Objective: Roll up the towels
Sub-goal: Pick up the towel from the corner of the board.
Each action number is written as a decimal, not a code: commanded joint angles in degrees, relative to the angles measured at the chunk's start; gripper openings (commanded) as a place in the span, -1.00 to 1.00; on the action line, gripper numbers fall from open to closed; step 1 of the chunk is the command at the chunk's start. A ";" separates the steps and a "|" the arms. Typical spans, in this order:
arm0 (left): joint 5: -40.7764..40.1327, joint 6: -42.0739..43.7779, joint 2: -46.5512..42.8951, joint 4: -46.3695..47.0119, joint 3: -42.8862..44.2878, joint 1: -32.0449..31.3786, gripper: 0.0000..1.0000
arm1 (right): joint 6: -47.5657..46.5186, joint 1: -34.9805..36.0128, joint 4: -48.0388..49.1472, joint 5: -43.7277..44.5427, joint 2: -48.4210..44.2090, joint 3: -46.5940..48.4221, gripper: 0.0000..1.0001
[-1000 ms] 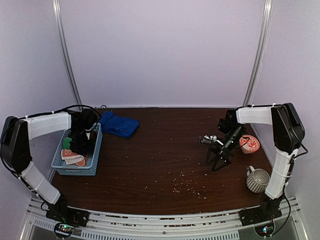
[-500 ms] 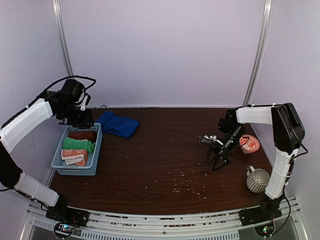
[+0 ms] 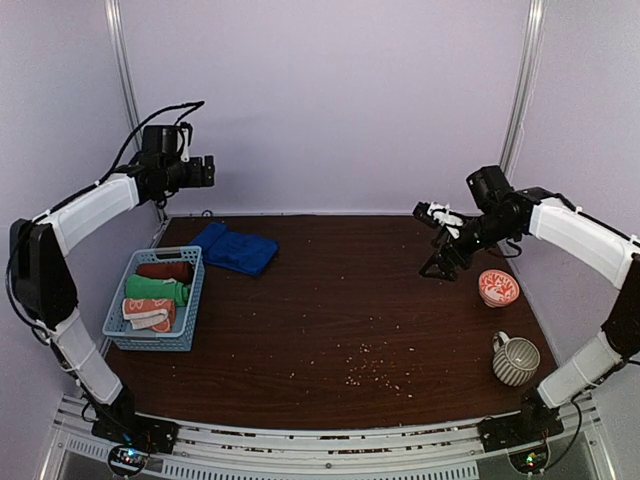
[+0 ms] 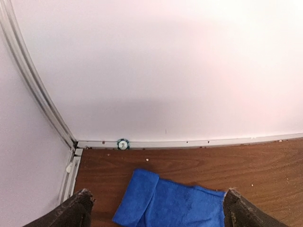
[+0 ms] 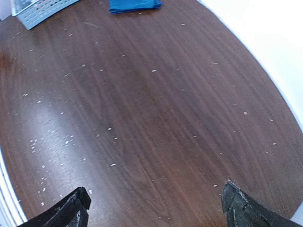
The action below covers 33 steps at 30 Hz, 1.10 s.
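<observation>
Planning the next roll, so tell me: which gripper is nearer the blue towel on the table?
Left. The left gripper is raised above the blue towel at the back left; the right gripper hangs far across the table, near the patterned bowl.

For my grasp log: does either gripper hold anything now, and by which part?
Nothing is held. The left gripper and the right gripper are both open and empty.

Readable text: none in any view.
Blue towel [image 3: 238, 250]: plain, no tag legible.
Bowl [image 3: 498, 288]: orange-and-white pattern, no letters.
Mug [image 3: 515, 360]: stripes only.
Basket [image 3: 150, 343]: no marking legible.
</observation>
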 commanded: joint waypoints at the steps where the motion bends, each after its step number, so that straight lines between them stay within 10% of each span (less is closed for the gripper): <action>1: 8.33 2.51 13.37 -0.54 14.63 3.85 0.96 | 9.87 -0.41 11.32 13.30 -0.96 -5.84 1.00; 7: 9.24 6.31 22.52 -0.32 20.05 4.02 0.96 | 14.15 -1.71 16.02 27.06 -2.55 -6.61 1.00; 11: -13.74 1.73 22.66 6.92 15.60 4.04 0.96 | 17.93 -3.41 20.44 24.68 -5.84 -7.51 1.00; 15: -1.85 9.54 29.96 4.56 21.68 5.43 0.96 | 19.24 -4.37 20.49 13.74 -4.64 -8.61 1.00; 19: 10.68 8.23 37.40 -5.85 31.44 7.33 0.43 | 15.71 -4.43 13.28 5.62 0.19 -5.10 0.90; 33: 7.63 5.07 49.12 -19.44 39.53 7.33 0.28 | 13.43 -4.40 11.74 -0.08 1.66 -5.44 0.68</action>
